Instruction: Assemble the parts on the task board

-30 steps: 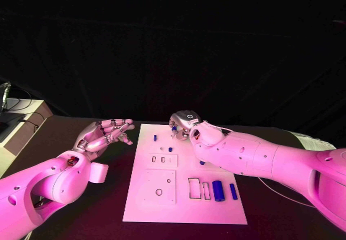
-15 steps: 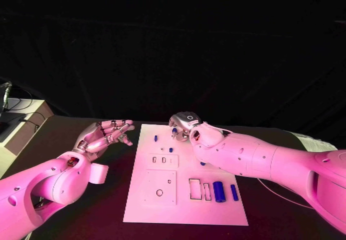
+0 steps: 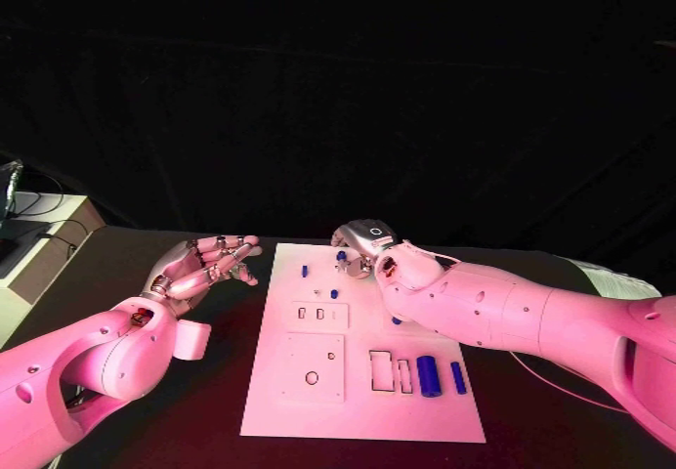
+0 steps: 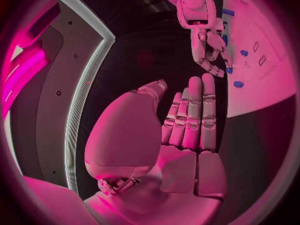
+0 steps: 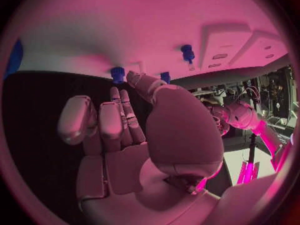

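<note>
The task board (image 3: pixel 363 391) lies mid-bench, blue parts (image 3: pixel 427 374) scattered on it. The right hand (image 3: pixel 363 246) hovers over the board's far edge beside a small blue part (image 3: pixel 340 256); whether it holds anything is unclear. The left hand (image 3: pixel 204 264) is open, empty, left of the board

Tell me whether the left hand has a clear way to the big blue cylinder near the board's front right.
Probably not easily. The left hand hovers off the task board's left edge, open and holding nothing, while the blue cylinder lies across the board, close under the right arm. Nothing sits between them, but it's a long cross-board reach.
</note>
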`<act>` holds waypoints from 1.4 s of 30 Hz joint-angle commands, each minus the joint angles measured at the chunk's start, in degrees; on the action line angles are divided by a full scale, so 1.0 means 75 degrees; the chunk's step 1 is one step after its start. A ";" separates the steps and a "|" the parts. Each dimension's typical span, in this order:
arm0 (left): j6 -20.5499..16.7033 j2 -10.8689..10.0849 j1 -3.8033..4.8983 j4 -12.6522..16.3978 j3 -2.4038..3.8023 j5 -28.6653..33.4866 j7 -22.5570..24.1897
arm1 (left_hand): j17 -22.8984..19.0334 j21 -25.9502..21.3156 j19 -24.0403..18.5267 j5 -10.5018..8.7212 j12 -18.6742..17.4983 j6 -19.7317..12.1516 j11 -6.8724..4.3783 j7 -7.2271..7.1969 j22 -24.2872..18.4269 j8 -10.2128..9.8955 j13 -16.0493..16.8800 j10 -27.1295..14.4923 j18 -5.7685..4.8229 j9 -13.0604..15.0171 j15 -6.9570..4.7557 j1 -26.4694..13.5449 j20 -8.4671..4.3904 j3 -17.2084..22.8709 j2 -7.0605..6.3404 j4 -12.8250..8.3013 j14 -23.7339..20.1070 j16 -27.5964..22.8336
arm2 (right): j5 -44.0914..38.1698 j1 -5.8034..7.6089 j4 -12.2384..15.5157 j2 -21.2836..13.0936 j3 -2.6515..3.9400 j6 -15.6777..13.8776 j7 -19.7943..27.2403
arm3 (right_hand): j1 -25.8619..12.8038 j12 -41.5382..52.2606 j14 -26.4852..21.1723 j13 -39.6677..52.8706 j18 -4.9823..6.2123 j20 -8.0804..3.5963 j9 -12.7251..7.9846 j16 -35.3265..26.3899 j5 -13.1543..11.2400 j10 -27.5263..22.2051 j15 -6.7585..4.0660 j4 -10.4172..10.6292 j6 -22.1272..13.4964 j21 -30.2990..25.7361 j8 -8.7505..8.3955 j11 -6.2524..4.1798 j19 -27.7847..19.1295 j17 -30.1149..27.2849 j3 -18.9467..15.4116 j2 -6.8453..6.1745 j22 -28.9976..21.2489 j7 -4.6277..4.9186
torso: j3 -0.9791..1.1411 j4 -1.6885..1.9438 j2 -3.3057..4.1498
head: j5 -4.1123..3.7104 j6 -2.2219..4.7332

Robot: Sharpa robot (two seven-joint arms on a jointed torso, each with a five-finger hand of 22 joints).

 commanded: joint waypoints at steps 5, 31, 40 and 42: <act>0.0082 0.0027 0.0002 -0.0070 0.0007 0.0020 0.0134 | -0.0010 0.0059 -0.0048 -0.0008 -0.0051 -0.0012 0.0009 0.0058 0.0015 -0.0036 -0.0012 -0.0051 0.0018 -0.0011 0.0023 -0.0092 -0.0006 0.0034 0.0008 -0.0012 -0.0041 0.0037 | 0.0990 0.0025 0.0832 -0.0686 0.0096 -0.0815 0.0412 | 0.0140 0.0036 0.0020 0.0027 0.0129 -0.0015 -0.0012 -0.0008 0.0003 -0.0081 0.0007 0.0129 -0.0138 -0.0180 -0.0126 -0.0046 -0.0061 0.0007 -0.0529 0.0058 -0.0167 -0.0087 | 0.0003 -0.0034 -0.0005 | 0.0008 0.0044; 0.0136 0.0013 -0.0259 -0.0259 0.0006 0.0078 0.0212 | -0.0040 0.0145 -0.0114 -0.0009 0.0040 0.0069 -0.0027 0.0021 0.0065 0.0004 0.0019 0.0088 0.0029 0.0009 0.0003 -0.0103 -0.0004 0.0056 -0.0002 -0.0031 -0.0078 0.0083 | 0.3125 0.0335 0.1609 -0.2623 0.0218 0.1929 0.0007 | 0.0000 1.1117 0.0795 1.1018 -0.0502 -0.0182 0.0333 0.1914 0.0909 0.3861 -0.0174 0.0840 -0.0276 0.2224 0.0117 -0.0338 0.1095 0.4175 -0.1688 -0.0061 0.3086 -0.0113 | 0.0197 -0.0250 -0.0034 | -0.0023 0.0032; 0.0164 0.0024 -0.0294 -0.0290 0.0006 0.0079 0.0201 | -0.0040 0.0145 -0.0114 -0.0009 0.0040 0.0069 -0.0027 0.0021 0.0065 0.0004 0.0019 0.0088 0.0029 0.0009 0.0003 -0.0103 -0.0004 0.0056 -0.0002 -0.0031 -0.0078 0.0083 | 0.2981 0.0320 0.1280 -0.2339 0.0204 0.1970 -0.0382 | -0.0002 1.1280 0.0850 1.1209 -0.0559 -0.0135 0.0341 0.2009 0.0833 0.4019 -0.0131 0.1019 -0.0377 0.2420 0.0135 -0.0300 0.1192 0.4496 -0.2034 -0.0039 0.3340 -0.0084 | 0.0172 -0.0207 -0.0016 | -0.0074 -0.0034; 0.0165 0.0024 -0.0296 -0.0296 0.0007 0.0079 0.0199 | -0.0040 0.0145 -0.0114 -0.0009 0.0040 0.0069 -0.0027 0.0021 0.0065 0.0004 0.0019 0.0088 0.0029 0.0009 0.0003 -0.0103 -0.0004 0.0056 -0.0002 -0.0031 -0.0078 0.0083 | 0.2931 0.0319 0.1236 -0.2301 0.0203 0.1918 -0.0421 | 0.0006 1.1291 0.0854 1.1223 -0.0565 -0.0130 0.0341 0.2015 0.0831 0.4031 -0.0125 0.1044 -0.0393 0.2443 0.0136 -0.0296 0.1204 0.4519 -0.2081 -0.0029 0.3370 -0.0080 | 0.0169 -0.0209 -0.0021 | -0.0070 -0.0040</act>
